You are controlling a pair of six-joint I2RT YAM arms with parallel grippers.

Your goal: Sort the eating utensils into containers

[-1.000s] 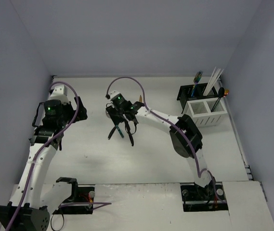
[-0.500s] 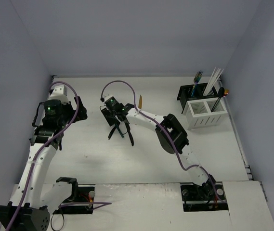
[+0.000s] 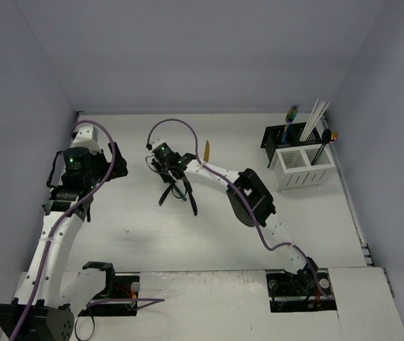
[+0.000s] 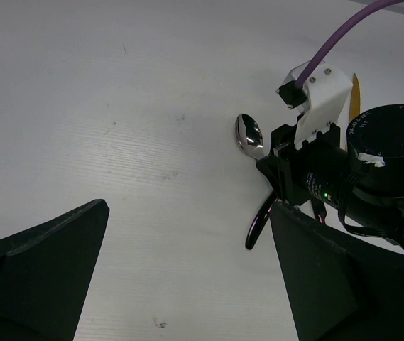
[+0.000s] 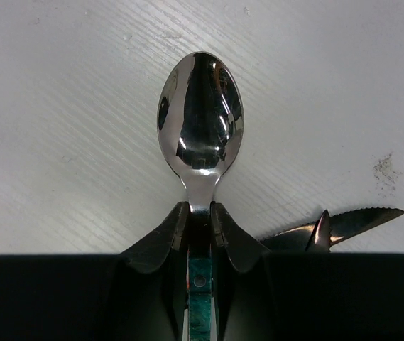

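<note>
The right gripper (image 5: 200, 211) is closed narrowly on a slim metal spoon (image 5: 200, 117) with a shiny oval silver bowl and a teal handle. The neck is clamped between the two black fingertips (image 5: 160, 241), the bowl is projected beyond them over the white wooden table (image 5: 59, 106), and the handle is run back between the fingers. A serrated silver knife blade (image 5: 361, 217) is seen just right of the fingers.

From above, this grip is found left of mid-table, well apart from the black slotted caddy (image 3: 280, 136) and the white slotted caddy (image 3: 297, 169) at the far right. A gold utensil (image 3: 206, 150) is laid nearby. Two dark utensils (image 3: 192, 202) beside the gripper are perhaps knives. The left gripper (image 4: 187, 284) is held wide open, left of the spoon.
</note>
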